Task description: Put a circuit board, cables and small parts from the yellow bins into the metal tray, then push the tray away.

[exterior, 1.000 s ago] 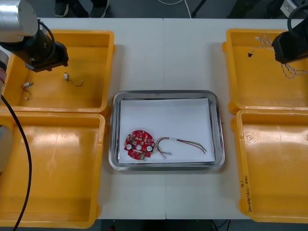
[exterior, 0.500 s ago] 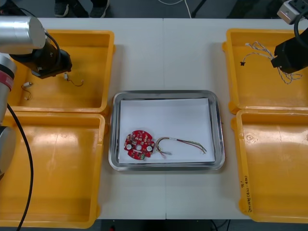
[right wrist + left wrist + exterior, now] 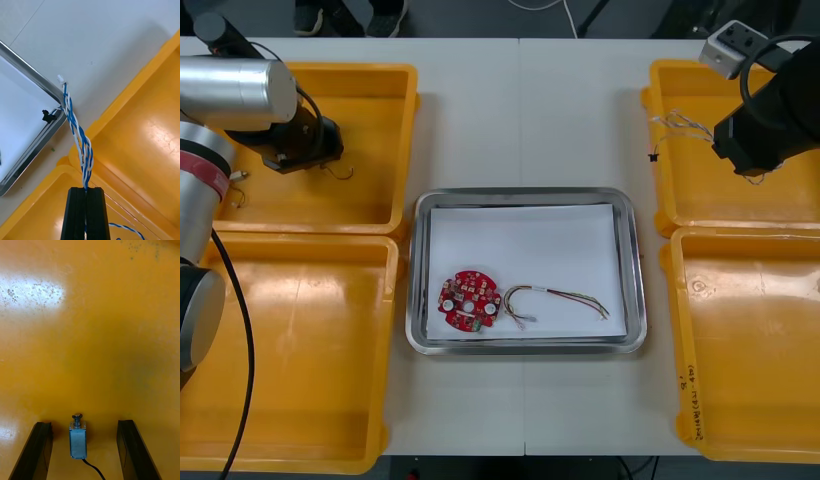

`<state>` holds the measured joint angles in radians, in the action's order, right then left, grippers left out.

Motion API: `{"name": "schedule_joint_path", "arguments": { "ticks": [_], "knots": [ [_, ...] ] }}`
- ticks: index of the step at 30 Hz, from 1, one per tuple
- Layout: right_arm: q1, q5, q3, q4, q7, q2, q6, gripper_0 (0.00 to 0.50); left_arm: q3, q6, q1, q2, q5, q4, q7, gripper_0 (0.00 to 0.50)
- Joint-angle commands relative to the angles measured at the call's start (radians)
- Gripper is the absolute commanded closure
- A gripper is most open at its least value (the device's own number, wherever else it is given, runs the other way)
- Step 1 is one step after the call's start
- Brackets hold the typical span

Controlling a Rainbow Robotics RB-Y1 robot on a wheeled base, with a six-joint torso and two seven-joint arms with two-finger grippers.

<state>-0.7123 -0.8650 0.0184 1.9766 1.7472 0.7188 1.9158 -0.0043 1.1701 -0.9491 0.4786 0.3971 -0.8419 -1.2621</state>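
In a bin point(image 3: 93, 333), a small part point(image 3: 78, 440) is flanked by the parted left claw point(image 3: 84, 423); a cable point(image 3: 77, 131) is clamped by the right claw point(image 3: 86, 189).

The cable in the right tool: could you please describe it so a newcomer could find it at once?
Start at the far yellow bin on the robot's right; the right tool hangs above it. Pinched in it is the twisted blue and white cable, unlike the red and yellow cable lying flat in the metal tray.
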Motion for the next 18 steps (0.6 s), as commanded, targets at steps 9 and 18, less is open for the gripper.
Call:
{"name": "schedule_joint_path", "arguments": {
  "ticks": [9,18],
  "knots": [
    [-0.001,-0.038,-0.087,0.041,0.057,0.037,0.004,0.500,-0.026,-0.012,-0.016,-0.014,0.003,0.014,-0.057,0.500],
    [-0.001,-0.057,-0.106,0.041,0.077,0.039,0.004,0.500,-0.026,0.026,-0.025,-0.014,-0.012,0.012,-0.054,0.500]
  ]
}}
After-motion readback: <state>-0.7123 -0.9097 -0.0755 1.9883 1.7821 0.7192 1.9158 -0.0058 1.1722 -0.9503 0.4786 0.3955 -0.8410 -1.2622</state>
